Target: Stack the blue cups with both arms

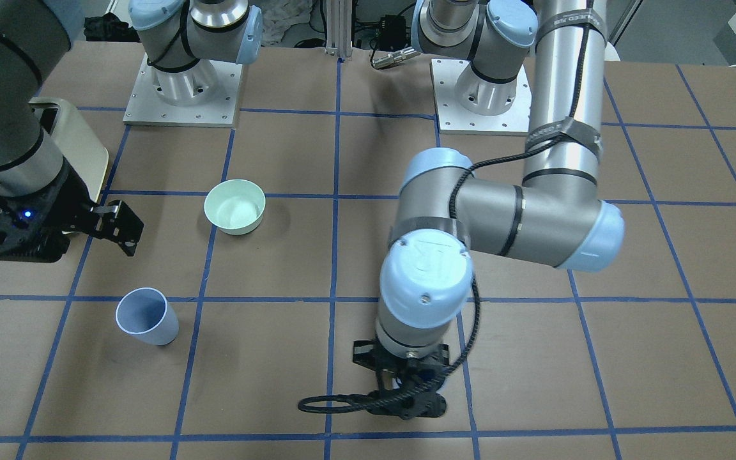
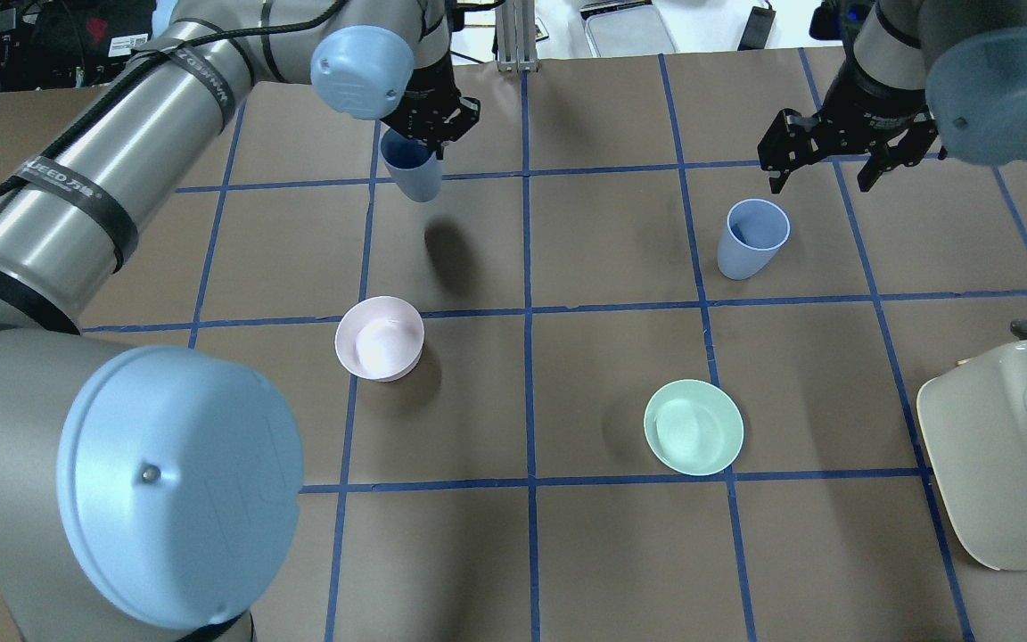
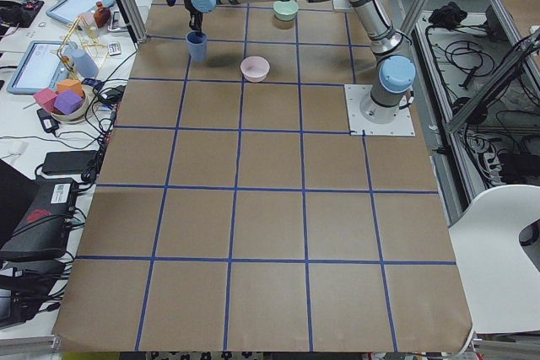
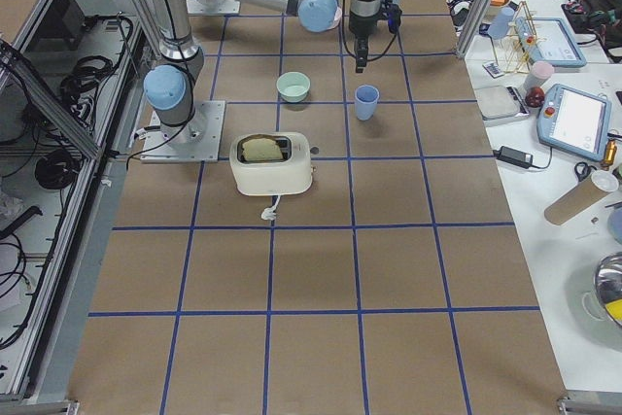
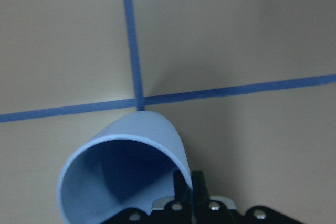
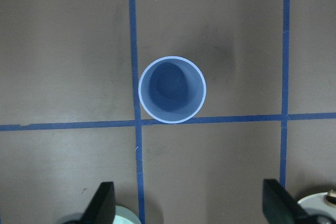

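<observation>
Left gripper (image 2: pixel 431 138), fingers pinched on rim of first blue cup (image 2: pixel 413 171), cup tilted, raised off table (image 2: pixel 612 357), right gripper (image 2: pixel 823 178), fingers spread wide, empty, near second blue cup (image 2: pixel 752 236), upright on table.

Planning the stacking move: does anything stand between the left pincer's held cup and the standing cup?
Nothing visible between held cup and standing cup; pink bowl and green bowl sit aside, nearer the robot.
</observation>
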Controlling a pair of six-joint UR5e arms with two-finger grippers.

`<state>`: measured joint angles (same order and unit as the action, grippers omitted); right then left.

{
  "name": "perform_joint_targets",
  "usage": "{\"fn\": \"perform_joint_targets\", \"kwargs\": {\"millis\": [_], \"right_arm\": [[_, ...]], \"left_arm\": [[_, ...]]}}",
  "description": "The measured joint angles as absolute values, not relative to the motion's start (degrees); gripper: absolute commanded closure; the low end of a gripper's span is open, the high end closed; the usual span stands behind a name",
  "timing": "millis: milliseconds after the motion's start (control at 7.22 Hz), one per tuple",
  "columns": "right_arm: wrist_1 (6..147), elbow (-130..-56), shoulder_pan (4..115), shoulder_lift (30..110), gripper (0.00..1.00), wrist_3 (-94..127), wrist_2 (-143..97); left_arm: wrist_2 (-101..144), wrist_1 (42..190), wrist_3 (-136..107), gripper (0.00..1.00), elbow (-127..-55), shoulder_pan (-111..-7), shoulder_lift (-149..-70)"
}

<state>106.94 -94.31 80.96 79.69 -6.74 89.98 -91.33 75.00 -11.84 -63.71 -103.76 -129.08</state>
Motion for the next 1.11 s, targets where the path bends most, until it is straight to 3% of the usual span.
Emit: {"fn": "perform_joint_targets", "kwargs": {"millis": [277,415,554,831,969,1108], "right_arm": [[113.0,-95.8,79.2,74.2,0.00,-8.3,88.8],[115.1,-96.0,79.0,72.0,0.06,-8.6,86.8],[116.4,-96.0,79.0,70.0,0.16,-8.6,85.6],[118.8,-96.2,78.9,67.5,0.76,-8.7,85.8],[118.8,-96.2,78.9,66.8,1.00,-8.7,86.1],[118.5,-96.2,78.9,66.3,1.00,-8.7,86.1]], "left_arm": [[-88.9,75.7,-21.1,1.00,-64.2,-110.1,-129.9],[-88.7,76.6,-22.3,0.01,-64.7,-111.6,-130.2],[-88.7,77.2,-22.5,0.00,-65.3,-112.2,-130.4],[-88.6,77.9,-22.3,0.00,-65.8,-112.3,-130.4],[-88.3,79.5,-21.7,0.00,-65.6,-111.7,-129.7],[-88.2,83.2,-20.3,0.00,-64.8,-110.1,-128.3]]}}
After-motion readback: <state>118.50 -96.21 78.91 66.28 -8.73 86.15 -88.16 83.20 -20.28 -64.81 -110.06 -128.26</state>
